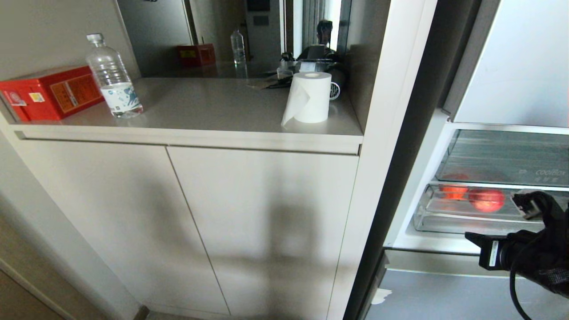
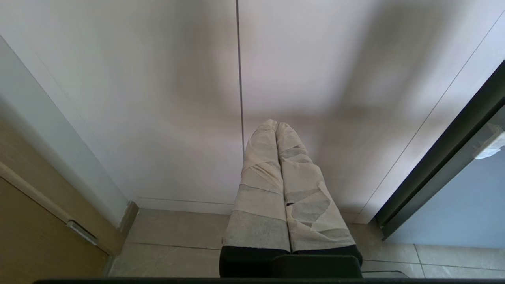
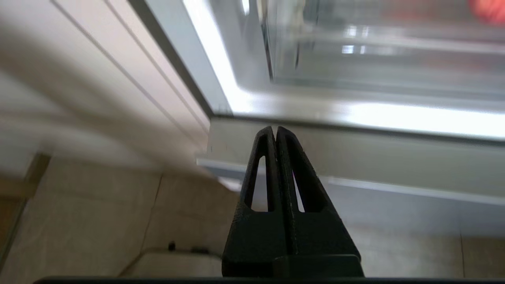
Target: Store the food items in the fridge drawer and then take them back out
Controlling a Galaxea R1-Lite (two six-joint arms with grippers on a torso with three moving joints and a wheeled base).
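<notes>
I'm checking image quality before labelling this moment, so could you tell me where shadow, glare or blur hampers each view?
Head view: a broad shadow falls across the cabinet doors, and the food items are dimmed behind the fridge drawer. Right wrist view: bright glare along the fridge sill, with motion blur; the shut right gripper stays sharp. Left wrist view: soft shadows only, left gripper clear.

Home kitchen: open fridge (image 1: 444,146) beside pale counter cabinets (image 1: 186,213), paper roll (image 1: 310,97), water bottle (image 1: 113,78).
</notes>
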